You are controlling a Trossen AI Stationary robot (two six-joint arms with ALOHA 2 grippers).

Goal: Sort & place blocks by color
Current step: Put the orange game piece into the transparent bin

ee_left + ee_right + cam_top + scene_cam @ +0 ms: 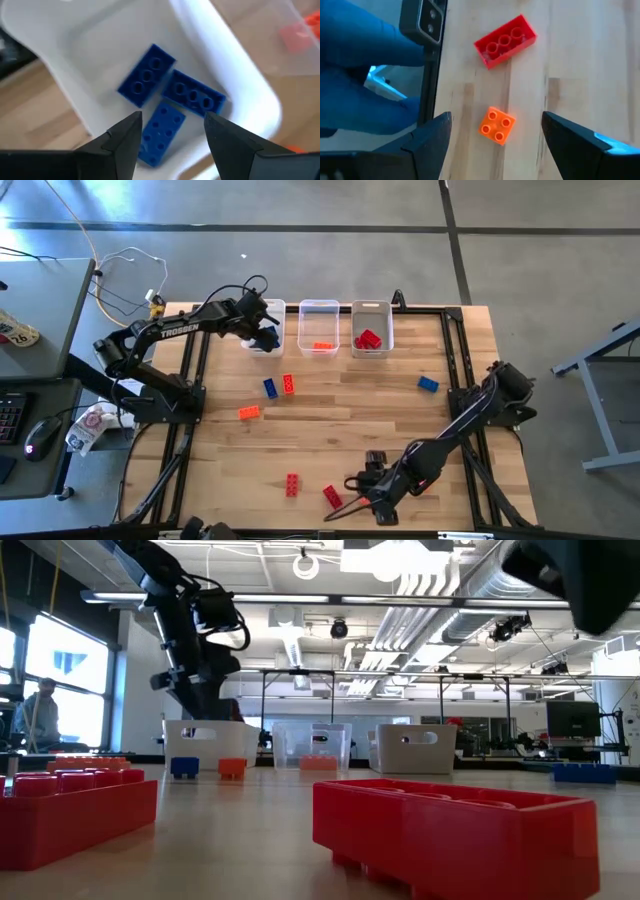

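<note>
My left gripper [172, 120] hangs open over the left white bin [266, 313], touching nothing. Three blue blocks [148, 75] lie flat on that bin's floor. My right gripper [496, 116] is open near the table's near edge [362, 492], pointing down. A small orange block [497, 125] lies on the table between its fingers, apart from both. A red block [505, 40] lies just beyond it. Loose on the table are a blue block [270, 387], a red one [288, 384], an orange one [248, 412], another blue one [428, 384] and a red one [292, 485].
The middle clear bin [320, 310] holds an orange block, and the right bin [372, 308] holds red blocks. All three bins stand at the far edge. A black frame rail [432, 75] runs along the near edge, with something blue [365, 60] beyond it.
</note>
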